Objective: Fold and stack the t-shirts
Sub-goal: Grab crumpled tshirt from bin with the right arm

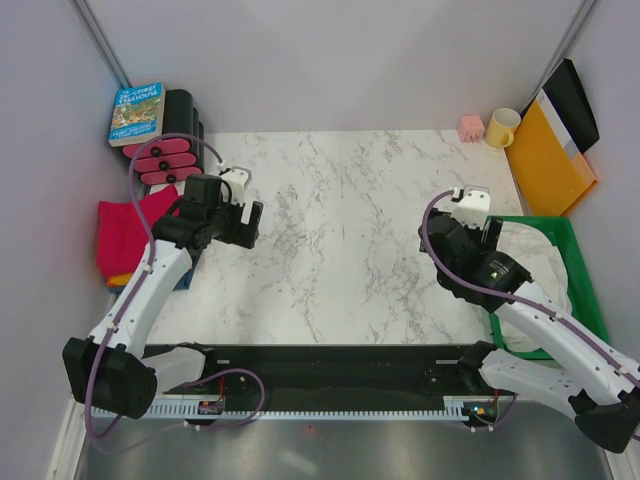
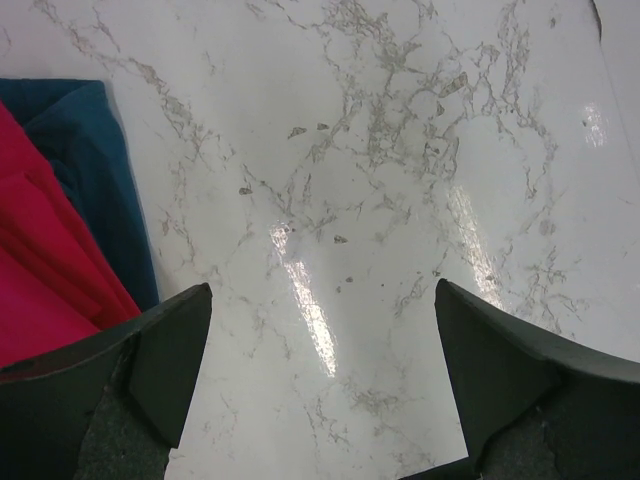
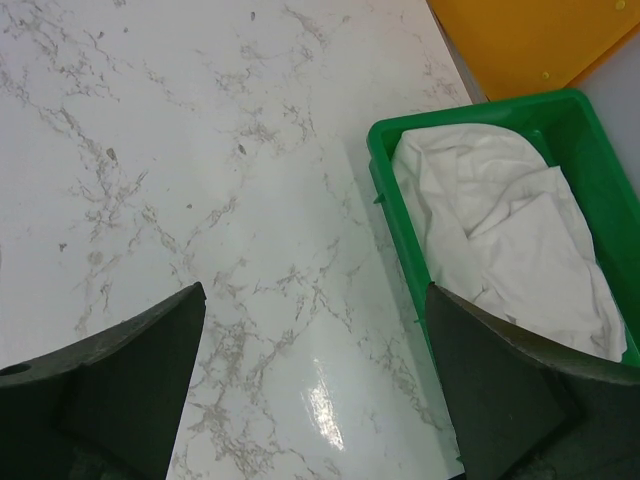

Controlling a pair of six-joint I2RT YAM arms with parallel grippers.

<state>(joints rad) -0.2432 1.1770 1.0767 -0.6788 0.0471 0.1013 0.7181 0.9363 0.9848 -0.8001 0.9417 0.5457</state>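
Observation:
A crumpled cream-white t-shirt [image 3: 505, 230] lies in a green bin [image 3: 388, 200] at the table's right edge; both also show in the top view, the shirt [image 1: 540, 262] in the bin [image 1: 585, 275]. A stack of folded shirts sits at the left edge: magenta-pink [image 1: 125, 230] on top, orange [image 1: 120, 279] and blue under it. In the left wrist view the pink shirt [image 2: 40, 270] and blue shirt [image 2: 95, 180] lie to the left. My left gripper [image 2: 322, 305] is open and empty above bare marble beside the stack. My right gripper [image 3: 315, 300] is open and empty just left of the bin.
A yellow-orange flat folder [image 1: 545, 160] leans at the back right, with a yellow mug [image 1: 502, 127] and a small pink cube [image 1: 470, 127] beside it. A book [image 1: 137, 112] and a black rack with pink rolls [image 1: 165, 160] stand at the back left.

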